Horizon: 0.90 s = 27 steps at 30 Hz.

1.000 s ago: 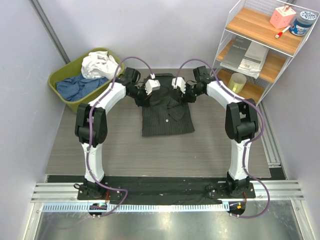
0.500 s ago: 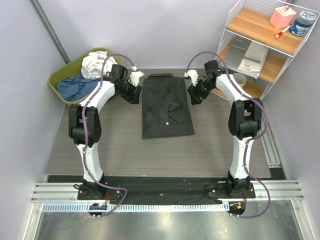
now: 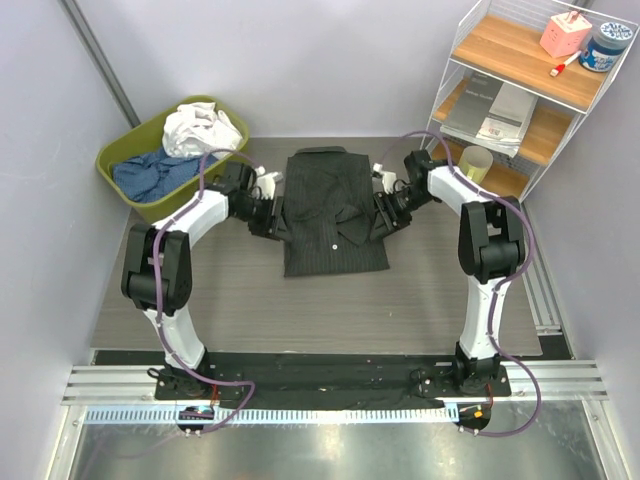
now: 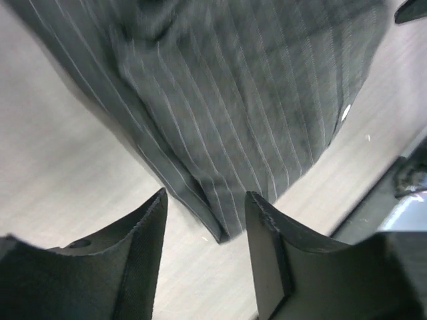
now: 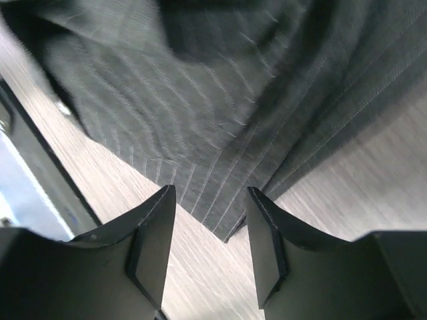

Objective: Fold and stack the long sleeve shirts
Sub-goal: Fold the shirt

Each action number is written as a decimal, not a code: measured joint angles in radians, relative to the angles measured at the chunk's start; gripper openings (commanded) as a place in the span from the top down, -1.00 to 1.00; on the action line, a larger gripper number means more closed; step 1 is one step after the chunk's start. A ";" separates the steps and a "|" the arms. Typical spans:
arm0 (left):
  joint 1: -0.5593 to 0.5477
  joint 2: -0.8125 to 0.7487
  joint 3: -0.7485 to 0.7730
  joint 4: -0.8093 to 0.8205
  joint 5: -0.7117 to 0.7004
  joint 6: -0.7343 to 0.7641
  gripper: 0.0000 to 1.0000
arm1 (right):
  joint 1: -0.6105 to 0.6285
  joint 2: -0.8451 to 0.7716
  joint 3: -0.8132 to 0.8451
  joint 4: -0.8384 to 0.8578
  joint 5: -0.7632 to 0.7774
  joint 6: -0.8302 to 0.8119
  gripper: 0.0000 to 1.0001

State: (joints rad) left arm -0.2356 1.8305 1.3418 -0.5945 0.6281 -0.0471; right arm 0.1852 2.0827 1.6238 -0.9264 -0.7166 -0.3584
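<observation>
Looks like mid-fold on the dark pinstriped shirt (image 3: 334, 215): lying flat on the table (image 3: 440, 300), narrowed to a strip with the sleeves tucked across the front, so probably due for the bottom-to-top fold.

Seeing the left gripper (image 4: 205, 200) about half open and empty right at the shirt's left edge, down near the lower corner. Same deal with the right gripper (image 5: 211, 200), about half open at the shirt's right edge, hem corner showing between the fingers but not pinched.

Next up, just guessing: need to drop both onto those edges, pinch through all the layers, then lift evenly to avoid dragging it skewed.

Off to the shirt's upper left, got a green bin (image 3: 140, 131) holding a white garment (image 3: 203, 128) and a blue garment (image 3: 150, 175), presumably waiting for folding. No stack anywhere yet.
</observation>
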 measured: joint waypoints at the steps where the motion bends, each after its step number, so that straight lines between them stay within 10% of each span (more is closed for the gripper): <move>1: 0.003 0.000 -0.032 0.009 0.016 -0.031 0.06 | -0.007 0.000 -0.020 0.015 -0.004 0.023 -0.08; 21: 0.009 0.079 -0.210 0.132 0.181 -0.240 -0.10 | -0.068 -0.013 -0.249 0.200 -0.090 0.276 -0.22; 27: 0.009 0.081 -0.251 0.157 0.210 -0.251 -0.01 | -0.069 -0.029 -0.302 0.225 -0.114 0.299 0.25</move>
State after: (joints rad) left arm -0.2268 1.9114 1.0912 -0.4374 0.8379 -0.2977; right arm 0.1165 2.0537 1.3216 -0.7013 -0.8303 -0.0597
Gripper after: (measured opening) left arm 0.553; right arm 0.526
